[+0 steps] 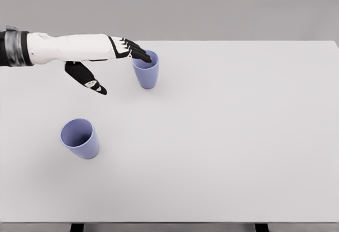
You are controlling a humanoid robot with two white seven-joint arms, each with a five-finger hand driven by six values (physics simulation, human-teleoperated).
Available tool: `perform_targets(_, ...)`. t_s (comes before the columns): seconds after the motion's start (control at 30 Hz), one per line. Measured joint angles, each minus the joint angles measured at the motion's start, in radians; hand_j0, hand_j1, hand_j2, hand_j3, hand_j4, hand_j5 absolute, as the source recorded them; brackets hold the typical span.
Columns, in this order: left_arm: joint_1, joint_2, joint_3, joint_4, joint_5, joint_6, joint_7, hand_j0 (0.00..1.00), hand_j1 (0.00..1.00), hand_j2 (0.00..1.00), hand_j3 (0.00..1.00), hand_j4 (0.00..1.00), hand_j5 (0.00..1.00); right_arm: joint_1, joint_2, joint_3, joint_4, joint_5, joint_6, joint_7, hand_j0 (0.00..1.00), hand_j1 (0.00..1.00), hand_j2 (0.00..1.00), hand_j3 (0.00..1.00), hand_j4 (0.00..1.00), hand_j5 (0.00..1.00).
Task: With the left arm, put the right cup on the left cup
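Note:
Two lavender cups stand upright on the white table (238, 136). The right cup (146, 74) is at the back centre-left. The left cup (80, 138) stands nearer the front left. My left hand (119, 68) reaches in from the left edge. Its black fingertips (142, 55) are over the back-left rim of the right cup, some dipping over the opening. The thumb (87, 79) hangs down, well apart from the cup's left side. The fingers are spread and nothing is held. The right arm does not show.
The table's front edge runs along the bottom, with two dark legs (77, 227) below it. A plain grey wall lies behind the far edge.

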Motion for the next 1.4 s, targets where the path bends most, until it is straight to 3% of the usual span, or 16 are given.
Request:
perform_targets(0.07,-0.028,-0.005,-0.002,0.030,-0.002,0.000,0.000,1.00,1.00,1.00,1.00,1.00,1.00,0.038,0.000,0.000,0.003,-0.002,0.002,0.000,1.00,1.00,1.00,1.00,1.00,1.00)
perform_targets(0.3,-0.029,-0.093,-0.003,0.186,-0.047,0.000,0.000,1.00,1.00,1.00,1.00,1.00,1.00,0.040,0.000,-0.001,0.002,-0.004,0.003,-0.001,1.00,1.00,1.00,1.00,1.00,1.00)
perform_targets(0.67,-0.066,-0.255,-0.001,0.345,-0.170,0.000,0.000,1.00,1.00,1.00,1.00,1.00,1.00,0.038,0.000,0.000,0.002,-0.004,0.002,-0.001,1.00,1.00,1.00,1.00,1.00,1.00)
perform_targets(0.97,-0.083,-0.349,-0.004,0.598,-0.194,0.000,0.000,1.00,1.00,1.00,1.00,1.00,1.00,0.040,0.000,0.000,0.002,-0.004,0.003,-0.001,1.00,1.00,1.00,1.00,1.00,1.00)
perform_targets(1.17,-0.083,-0.414,-0.006,0.657,-0.226,0.000,0.000,1.00,1.00,1.00,1.00,1.00,1.00,0.038,0.000,0.000,0.002,-0.004,0.003,-0.001,1.00,1.00,1.00,1.00,1.00,1.00)
perform_targets(1.4,-0.083,-0.433,-0.006,0.673,-0.237,0.000,0.000,1.00,1.00,1.00,1.00,1.00,1.00,0.040,0.000,0.000,0.002,-0.004,0.003,-0.001,1.00,1.00,1.00,1.00,1.00,1.00)
